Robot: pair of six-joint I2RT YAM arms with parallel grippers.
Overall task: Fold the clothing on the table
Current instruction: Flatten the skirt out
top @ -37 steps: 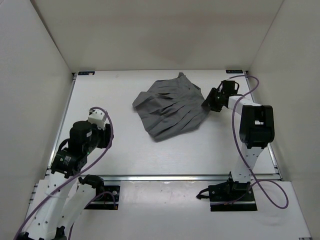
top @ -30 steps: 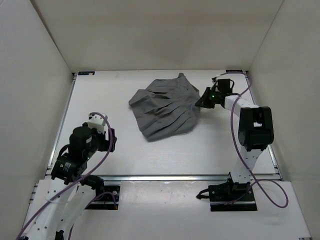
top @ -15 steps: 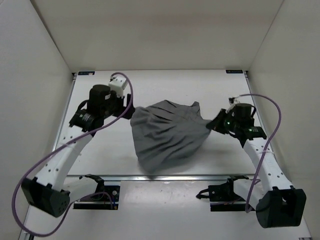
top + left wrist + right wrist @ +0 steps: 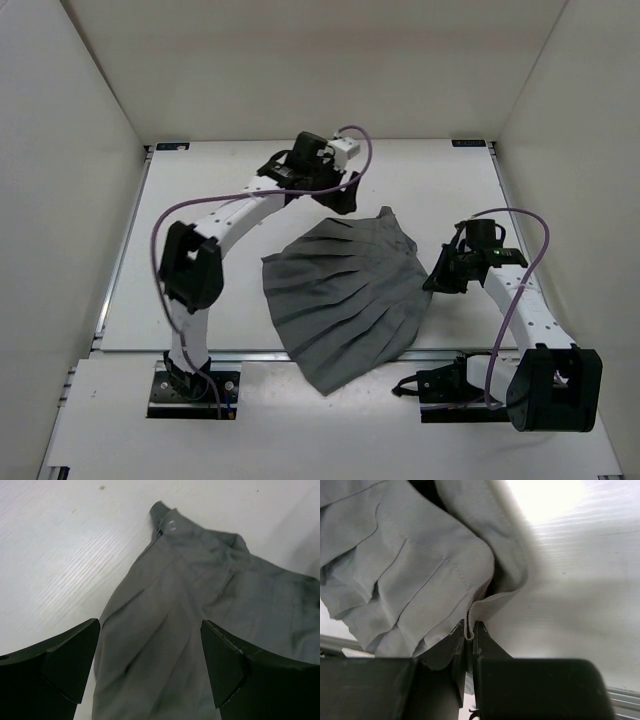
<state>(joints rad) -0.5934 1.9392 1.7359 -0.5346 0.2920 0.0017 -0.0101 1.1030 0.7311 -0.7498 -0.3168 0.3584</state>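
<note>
Lying spread over the middle and near part of the table (image 4: 440, 175), the clothing (image 4: 345, 290) is a dark grey pleated skirt, its narrow end pointing toward the far side and its flared hem reaching past the table's near edge onto the white ledge (image 4: 300, 420) in front. In the air to the left of the far tip of the skirt is the left gripper (image 4: 350, 195), jaws spread wide. In its wrist view the 2 fingers (image 4: 70, 660) stand well apart with grey cloth between them and a round snap (image 4: 172, 526) on the waistband corner ahead; they do not touch the fabric. On the skirt's right edge, the right gripper (image 4: 437, 280) is pinched tight on a ribbed fold of the cloth, which bunches up around its fingertips (image 4: 482, 645).
</note>
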